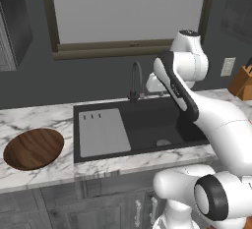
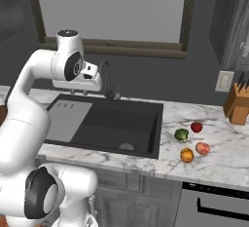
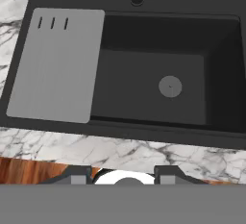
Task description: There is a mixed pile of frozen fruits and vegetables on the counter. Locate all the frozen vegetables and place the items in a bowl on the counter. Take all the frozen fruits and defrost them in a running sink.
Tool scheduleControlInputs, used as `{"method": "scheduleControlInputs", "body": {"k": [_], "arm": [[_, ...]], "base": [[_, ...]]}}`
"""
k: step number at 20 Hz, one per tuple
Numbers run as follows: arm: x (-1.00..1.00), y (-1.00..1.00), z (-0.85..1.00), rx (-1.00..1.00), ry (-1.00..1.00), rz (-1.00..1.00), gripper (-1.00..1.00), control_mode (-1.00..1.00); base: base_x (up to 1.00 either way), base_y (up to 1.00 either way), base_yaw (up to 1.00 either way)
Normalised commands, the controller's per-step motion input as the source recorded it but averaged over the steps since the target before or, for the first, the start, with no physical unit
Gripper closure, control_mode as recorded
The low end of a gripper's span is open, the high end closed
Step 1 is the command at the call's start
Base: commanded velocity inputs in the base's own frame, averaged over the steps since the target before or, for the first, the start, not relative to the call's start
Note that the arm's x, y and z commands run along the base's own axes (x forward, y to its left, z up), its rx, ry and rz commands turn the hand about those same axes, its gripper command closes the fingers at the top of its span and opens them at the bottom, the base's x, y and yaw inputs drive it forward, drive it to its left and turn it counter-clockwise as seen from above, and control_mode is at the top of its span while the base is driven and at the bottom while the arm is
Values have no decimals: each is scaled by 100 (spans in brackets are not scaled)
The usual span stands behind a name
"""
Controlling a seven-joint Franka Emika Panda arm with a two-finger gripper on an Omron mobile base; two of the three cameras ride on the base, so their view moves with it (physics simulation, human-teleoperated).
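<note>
The pile lies on the white marble counter point(image 2: 219, 165) right of the sink point(image 2: 116, 123). It holds a dark green lump point(image 2: 182, 135), a bright red round item point(image 2: 196, 126), a pinkish-red fruit point(image 2: 203, 148) and an orange fruit point(image 2: 186, 155). The dark wood bowl point(image 1: 33, 148) sits empty on the counter left of the sink point(image 1: 147, 122). My gripper point(image 1: 156, 86) point(image 2: 80, 90) hangs open above the black basin point(image 3: 158, 74), near the faucet point(image 1: 135, 80), holding nothing. Its fingertips point(image 3: 79, 175) peek up at the bottom of the hand view.
A pale grey ribbed panel point(image 1: 102, 132) covers the sink's left part. A knife block point(image 2: 237, 105) stands at the counter's far right by a wall socket point(image 2: 224, 81). A window runs behind the faucet point(image 2: 108, 80). Grey cabinets sit below.
</note>
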Motion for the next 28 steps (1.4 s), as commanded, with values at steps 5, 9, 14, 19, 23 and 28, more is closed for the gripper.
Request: {"method": "scheduleControlInputs", "body": {"k": [5,9,14,19,23,28], "arm": [[-2,-14,-3,0,2,0,-100,-100],[-17,-39,-7,0,1,-1,-100,-100],[-28,-49,-4,0,0,-1,-100,-100],[-14,-47,-8,-6,3,-1,-100,-100],[4,-54,-21,-5,7,-1,-100,-100],[11,-57,-23,-3,7,-2,-100,-100]], "base": [[0,0,0],[0,0,0],[0,0,0],[0,0,0],[0,0,0],[0,0,0]]}}
